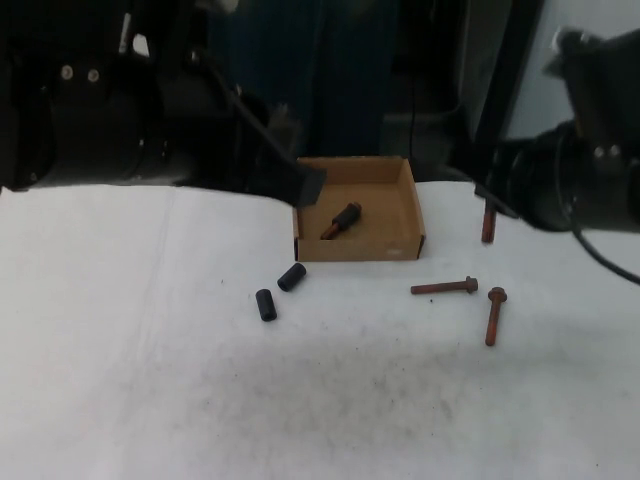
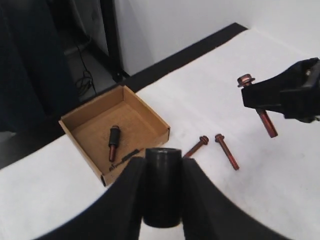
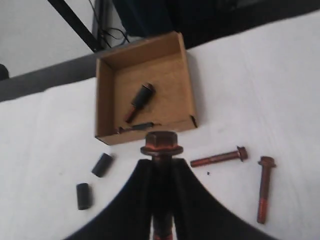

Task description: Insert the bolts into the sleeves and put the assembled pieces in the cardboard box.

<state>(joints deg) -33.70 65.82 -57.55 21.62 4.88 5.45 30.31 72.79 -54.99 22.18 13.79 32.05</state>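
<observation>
Left hand [image 2: 162, 167] grips sleeve [image 2: 161, 200], right hand [image 3: 161, 167] grips bolt [image 3: 161, 142]. Box [image 1: 357, 247] mid-frame holds one assembled piece [image 1: 342, 220]. Two loose sleeves [image 1: 265, 304] [image 1: 292, 277] below-left of it, two loose bolts [image 1: 444, 287] [image 1: 494, 315] below-right.

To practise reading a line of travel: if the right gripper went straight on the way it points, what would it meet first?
Probably the near wall of the cardboard box, straight beyond the bolt held in the right gripper; depth is unclear, so it might strike the bench first.
</observation>
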